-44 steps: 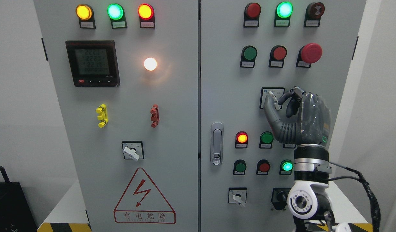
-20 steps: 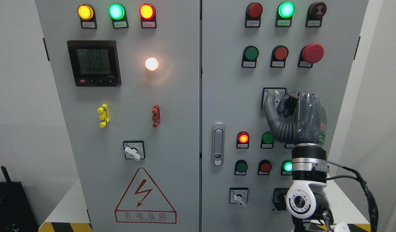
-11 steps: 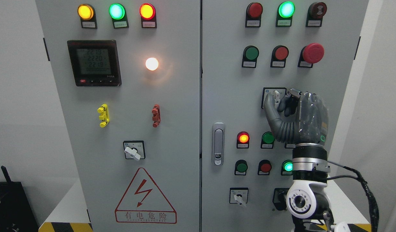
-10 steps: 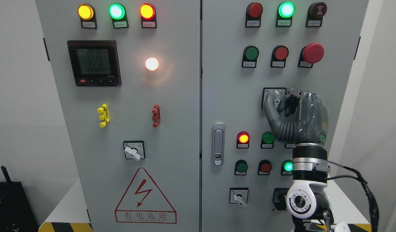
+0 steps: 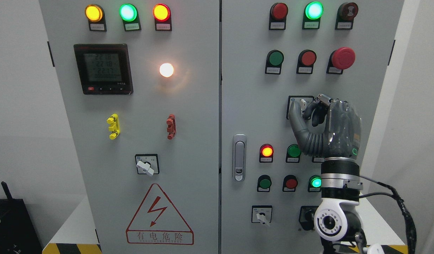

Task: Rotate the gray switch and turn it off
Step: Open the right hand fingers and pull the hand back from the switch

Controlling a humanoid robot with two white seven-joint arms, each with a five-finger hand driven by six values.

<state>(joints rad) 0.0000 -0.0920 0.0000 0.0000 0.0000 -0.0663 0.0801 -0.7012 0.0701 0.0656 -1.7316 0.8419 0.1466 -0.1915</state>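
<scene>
The right hand (image 5: 328,128) is raised in front of the right door (image 5: 252,116) of the gray electrical cabinet, its arm coming up from the bottom edge near the door's lower right corner. The thumb and curled fingers (image 5: 310,107) pinch the gray switch (image 5: 303,104), a small pale knob on a black-framed plate near the middle of the right door. The knob stands close to upright between the thumb on its left and the fingertips on its right; much of the plate is hidden behind the hand.

Above the switch, a row of 3 controls runs across the door: a green button (image 5: 274,57), a red button (image 5: 307,57) and a large red mushroom button (image 5: 343,58) toward the right edge. Along the top edge, a green lamp (image 5: 313,10) is lit between 2 dark ones. Below the hand, a red lamp (image 5: 266,151) glows, and a lit green lamp (image 5: 315,182) shows just beside the wrist. A door handle (image 5: 238,157) sits by the door's left edge.

On the left door (image 5: 195,141), a digital meter (image 5: 103,68) sits in the upper left area, with a white lamp (image 5: 166,70) glowing to its right. Another rotary switch (image 5: 146,165) is mounted above the red warning triangle (image 5: 159,215) near the bottom edge.
</scene>
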